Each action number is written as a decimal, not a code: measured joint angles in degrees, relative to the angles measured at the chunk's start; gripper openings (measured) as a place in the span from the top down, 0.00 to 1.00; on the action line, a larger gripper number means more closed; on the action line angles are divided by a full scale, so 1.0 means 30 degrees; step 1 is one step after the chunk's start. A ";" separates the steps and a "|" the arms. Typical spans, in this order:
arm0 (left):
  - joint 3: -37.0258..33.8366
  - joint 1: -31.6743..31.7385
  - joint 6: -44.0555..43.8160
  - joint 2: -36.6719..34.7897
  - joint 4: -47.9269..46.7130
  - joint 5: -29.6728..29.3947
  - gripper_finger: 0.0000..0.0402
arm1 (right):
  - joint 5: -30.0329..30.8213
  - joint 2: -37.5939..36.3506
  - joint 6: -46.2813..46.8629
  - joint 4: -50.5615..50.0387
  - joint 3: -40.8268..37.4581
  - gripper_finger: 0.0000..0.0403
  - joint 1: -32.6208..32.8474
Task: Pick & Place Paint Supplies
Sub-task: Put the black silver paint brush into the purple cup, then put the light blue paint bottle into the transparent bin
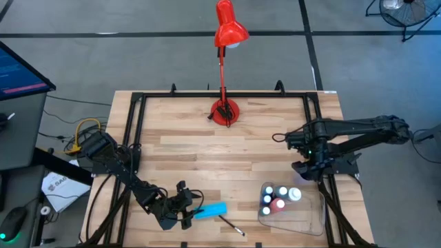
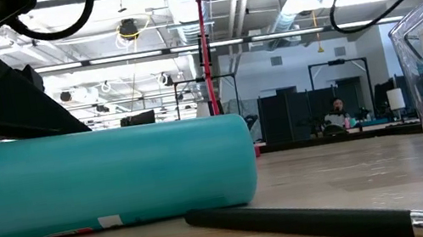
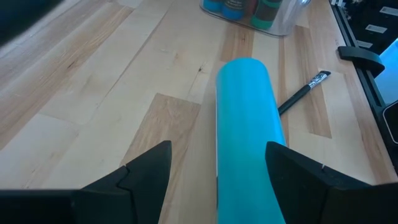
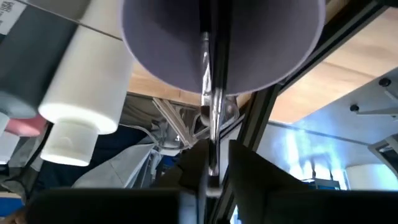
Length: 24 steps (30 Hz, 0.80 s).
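A teal paint tube [image 1: 210, 210] lies on its side on the table near the front edge. My left gripper [image 3: 217, 168] is open, with one finger on either side of the tube's near end [image 3: 245, 186]. I cannot tell whether a finger touches it. A dark paintbrush [image 1: 231, 226] lies on the table just beside the tube. Several white-capped paint bottles [image 1: 275, 200] stand in the clear tray [image 1: 313, 217] at the front right. My right gripper [image 1: 306, 171] hangs over the tray's far side, shut on a thin paintbrush [image 4: 211, 106] in front of the lilac cup [image 4: 261, 50]. My right gripper pinches the thin paintbrush's shaft [image 4: 212, 152] between its two fingers. The brush runs straight on from the fingers, slanting down, its metal ferrule [image 4: 211, 102] just past them. Its far end points at the lilac cup; whether it rests in the cup I cannot tell.
A red desk lamp [image 1: 224, 110] stands at the table's far middle. A black frame [image 1: 138, 103] runs along the table's edges. A wide stretch of bare wood [image 1: 227, 158] lies between the two arms.
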 joint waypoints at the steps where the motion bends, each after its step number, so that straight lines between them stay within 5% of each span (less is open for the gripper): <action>1: 0.0000 0.0000 0.0000 0.0000 0.0000 0.0034 0.41 | 0.0049 0.0000 -0.0167 -0.0004 0.0000 0.85 -0.0093; 13: 0.0000 0.0000 -0.0091 0.0000 0.0052 0.0199 0.41 | 0.0758 0.0007 -0.1975 -0.0057 0.1143 0.53 -0.0311; 18: -0.0007 0.0000 -0.0146 0.0000 0.0405 0.0206 0.41 | 0.1213 0.0004 -0.2143 -0.0057 0.4134 0.42 -0.0810; 24: -0.0007 0.0241 -0.0120 0.0000 0.1395 0.0203 0.41 | 0.3900 0.0000 -0.1988 0.0519 0.9190 0.41 -0.1255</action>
